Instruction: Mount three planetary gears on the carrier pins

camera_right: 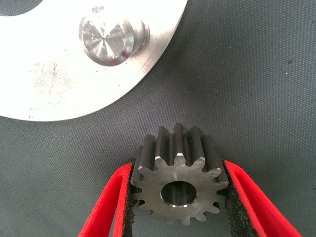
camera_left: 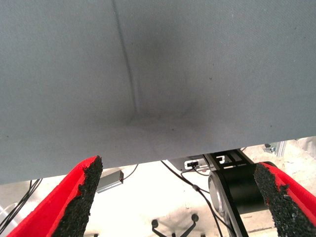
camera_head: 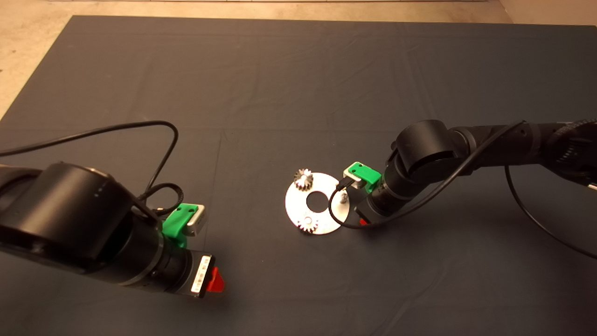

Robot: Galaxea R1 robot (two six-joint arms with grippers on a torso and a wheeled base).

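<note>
**Third gear in the claw, last pin was right there**

Two planetary gears were already seated on the disc (camera_head: 298, 205): one at the far rim (camera_head: 303, 179) and one at the near rim (camera_head: 308, 225). The third gear (camera_right: 178, 185) was pinched between the right gripper's (camera_right: 177, 197) red fingers, pads pressed on opposite sides of its teeth, bore facing the wrist camera. It sat off the disc, near the rim, with the last bare carrier pin (camera_right: 109, 38) standing upright close by. In the head view that same pin (camera_head: 343, 199) was just visible beside the right gripper (camera_head: 364, 219).

The left gripper (camera_left: 177, 197) was parked over bare mat (camera_left: 158, 74), well apart from the disc, its fingers spread wide with nothing between them.

On handling, my read: it looked like solid steel, so stiff and heavy for its size, nothing fragile about it. The metal was smooth though, and the pads only caught tooth tips, so it could probably twist or slip if bumped. Holding across the toothed sides seemed right, since that left the centre hole clear to drop over the pin. Fit was likely snug, so the bore would want to be square to the pin before lowering, or it'd jam on the top edge.
</note>
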